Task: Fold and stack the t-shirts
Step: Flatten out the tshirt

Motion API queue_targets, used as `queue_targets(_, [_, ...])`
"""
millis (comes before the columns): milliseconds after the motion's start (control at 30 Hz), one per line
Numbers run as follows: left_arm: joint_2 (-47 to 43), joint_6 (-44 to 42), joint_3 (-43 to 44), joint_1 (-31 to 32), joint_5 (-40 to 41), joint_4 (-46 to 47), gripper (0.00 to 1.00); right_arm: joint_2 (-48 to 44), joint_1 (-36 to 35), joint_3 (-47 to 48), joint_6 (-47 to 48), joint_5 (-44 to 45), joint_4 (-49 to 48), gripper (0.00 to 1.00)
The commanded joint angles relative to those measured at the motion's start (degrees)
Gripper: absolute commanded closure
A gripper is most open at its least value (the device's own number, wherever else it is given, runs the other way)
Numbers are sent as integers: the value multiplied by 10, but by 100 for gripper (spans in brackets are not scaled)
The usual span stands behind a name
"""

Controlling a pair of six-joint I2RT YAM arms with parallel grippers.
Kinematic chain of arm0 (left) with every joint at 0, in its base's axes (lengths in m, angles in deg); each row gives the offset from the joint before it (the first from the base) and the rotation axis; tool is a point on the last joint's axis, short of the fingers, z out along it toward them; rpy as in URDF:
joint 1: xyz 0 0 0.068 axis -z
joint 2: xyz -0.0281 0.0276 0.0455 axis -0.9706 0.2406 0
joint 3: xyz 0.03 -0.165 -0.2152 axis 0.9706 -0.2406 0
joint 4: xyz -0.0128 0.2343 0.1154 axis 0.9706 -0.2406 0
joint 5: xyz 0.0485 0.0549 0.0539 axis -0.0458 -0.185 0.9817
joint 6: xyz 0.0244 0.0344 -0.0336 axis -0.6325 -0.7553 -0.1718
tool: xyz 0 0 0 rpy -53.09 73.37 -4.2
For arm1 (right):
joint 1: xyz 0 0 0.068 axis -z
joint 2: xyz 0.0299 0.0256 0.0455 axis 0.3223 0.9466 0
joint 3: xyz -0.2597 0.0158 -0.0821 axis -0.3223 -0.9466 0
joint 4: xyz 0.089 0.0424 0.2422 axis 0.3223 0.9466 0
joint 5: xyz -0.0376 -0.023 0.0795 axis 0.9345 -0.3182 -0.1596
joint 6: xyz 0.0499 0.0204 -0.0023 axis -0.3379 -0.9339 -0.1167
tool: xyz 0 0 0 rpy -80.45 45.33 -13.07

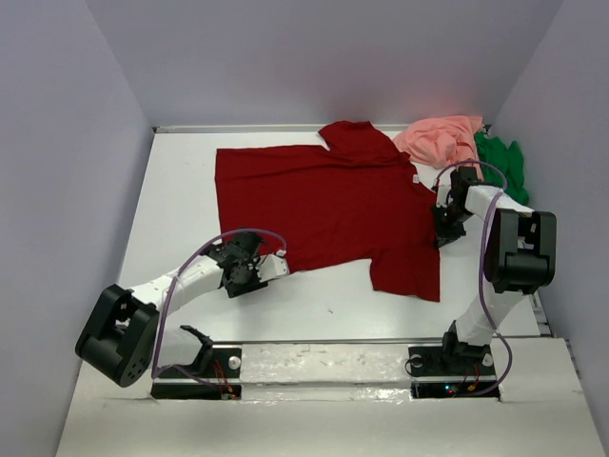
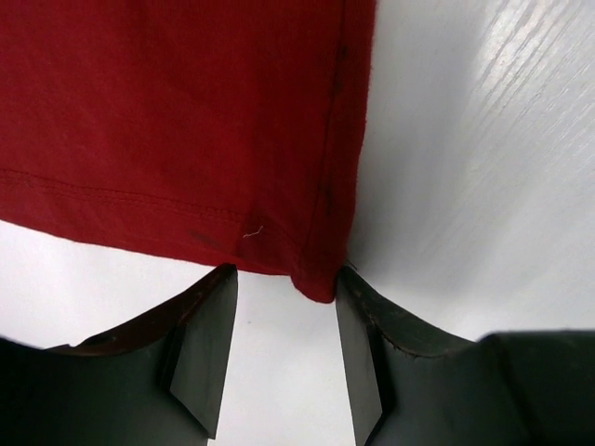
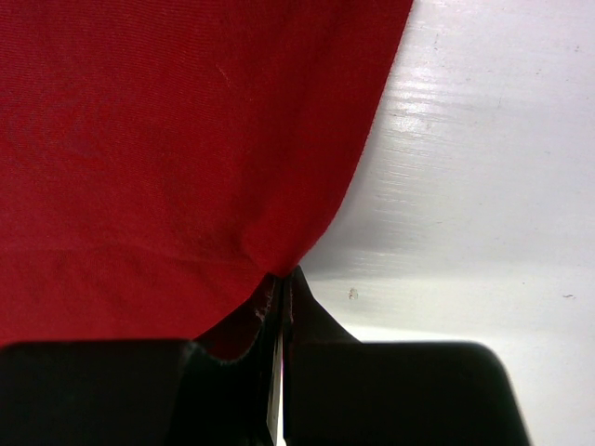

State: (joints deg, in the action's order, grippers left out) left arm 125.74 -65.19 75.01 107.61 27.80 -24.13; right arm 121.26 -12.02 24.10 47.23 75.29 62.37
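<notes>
Lying spread across the middle of the desk (image 1: pixel 181 200): dark red t-shirt (image 1: pixel 324 205), soft matte knit, mostly flat, irregular in outline, with a bump at the far edge and a squarish flap reaching toward the near edge at right. Along its left hem, a double line of stitching and 1 loose pale thread.

Bunched at the far right corner: salmon pink t-shirt (image 1: pixel 442 138), a crumpled heap touching the red cloth's far right edge. Just beside it, pressed toward the right wall, bright green t-shirt (image 1: pixel 504 164), also rumpled.

Poised at the near left corner of the red hem: left end effector (image 2: pixel 285 279), dark wedge-shaped fingers (image 2: pixel 204 344) standing moderately apart, the corner of the cloth lying between their tips, not clamped.

Pinched tight at the red shirt's right edge: right end effector (image 3: pixel 282 279), fingers pressed together on a small fold of cloth, drawing shallow creases toward the grip.

Underneath, a white desk with a glossy painted finish, faint brushed streaks and soft reflections. Around it on 3 sides, plain pale lilac-grey walls (image 1: pixel 333 57), smooth and unmarked.
</notes>
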Motion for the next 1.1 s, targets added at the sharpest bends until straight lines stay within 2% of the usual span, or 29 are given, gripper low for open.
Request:
queue_targets(0, [10,6,-20,8,3,-2,44,15,4,6,6,6,1,100])
queue_targets(67, [19,10,-27,9,13,6,44,15,4,7,7,5,2,100])
queue_targets(133, [24,13,-31,11,22,12,56,15,4,7,8,5,3,100])
queue_targets(167, [30,20,-31,11,25,16,70,15,4,6,8,5,3,100])
queue_targets(267, [39,25,-29,12,38,23,90,13,4,6,9,4,3,100])
queue_targets(300, [38,27,-26,12,40,23,100,13,4,6,9,4,4,100])
queue_targets(533, [0,26,14,13,46,-11,100,-1,4,-4,16,1,7,100])
queue_targets(767, [-38,9,69,12,78,-79,100,-57,4,-14,24,-17,31,100])
queue_targets(1067, [-79,-2,85,12,105,-117,100,-106,4,-7,32,-18,72,100])
